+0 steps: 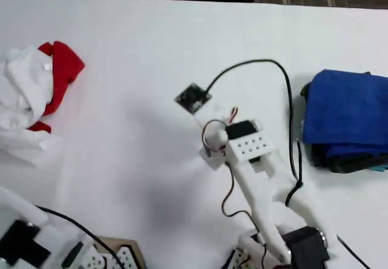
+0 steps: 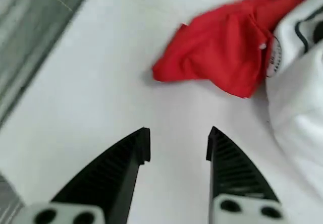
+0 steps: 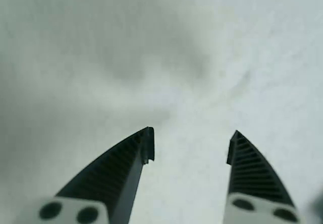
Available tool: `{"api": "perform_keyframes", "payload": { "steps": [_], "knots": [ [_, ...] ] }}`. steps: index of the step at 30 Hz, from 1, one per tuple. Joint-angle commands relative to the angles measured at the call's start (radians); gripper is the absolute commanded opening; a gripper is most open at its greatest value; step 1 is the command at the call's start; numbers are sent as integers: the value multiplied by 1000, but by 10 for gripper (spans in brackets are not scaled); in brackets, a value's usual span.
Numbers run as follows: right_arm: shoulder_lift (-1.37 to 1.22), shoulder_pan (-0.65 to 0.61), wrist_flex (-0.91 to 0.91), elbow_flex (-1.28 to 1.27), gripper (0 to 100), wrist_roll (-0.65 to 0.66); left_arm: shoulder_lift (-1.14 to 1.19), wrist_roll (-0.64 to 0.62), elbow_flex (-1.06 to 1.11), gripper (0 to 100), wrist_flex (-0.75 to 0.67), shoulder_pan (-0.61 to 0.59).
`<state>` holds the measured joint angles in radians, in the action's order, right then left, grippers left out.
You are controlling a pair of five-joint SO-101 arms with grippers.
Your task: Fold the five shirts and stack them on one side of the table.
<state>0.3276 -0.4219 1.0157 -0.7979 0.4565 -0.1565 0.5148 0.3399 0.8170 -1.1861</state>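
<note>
The left gripper (image 2: 177, 143), spread, is near the red shirt (image 2: 217, 57) (partly hidden by a white shirt (image 2: 298, 82)); the right gripper (image 3: 191, 146), also spread, is well apart from it.

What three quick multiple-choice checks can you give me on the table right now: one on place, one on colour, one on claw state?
1. Where on the table is the folded stack?
A. by the right edge
B. in the middle
C. by the left edge

2. The stack's top shirt is
A. red
B. blue
C. green

3. The left claw is
A. open, holding nothing
B. shut on a shirt
C. shut on nothing

Answers:
1 A: the high view shows the stack at the right edge.
2 B: blue cloth lies over darker layers.
3 A: bare table shows between its fingers, and the red shirt lies beyond them.
</note>
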Motion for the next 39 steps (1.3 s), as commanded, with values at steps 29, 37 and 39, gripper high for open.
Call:
{"api": "perform_keyframes", "payload": {
  "steps": [29,37,39],
  "knots": [
    [67,-4,-51,-15,245,11,694,-186,-782,27,609,374],
    [65,13,-71,-17,245,8,509,-216,-1107,27,973,646],
    [65,51,-81,-15,245,-26,407,-216,-1102,27,970,709]
  ]
}}
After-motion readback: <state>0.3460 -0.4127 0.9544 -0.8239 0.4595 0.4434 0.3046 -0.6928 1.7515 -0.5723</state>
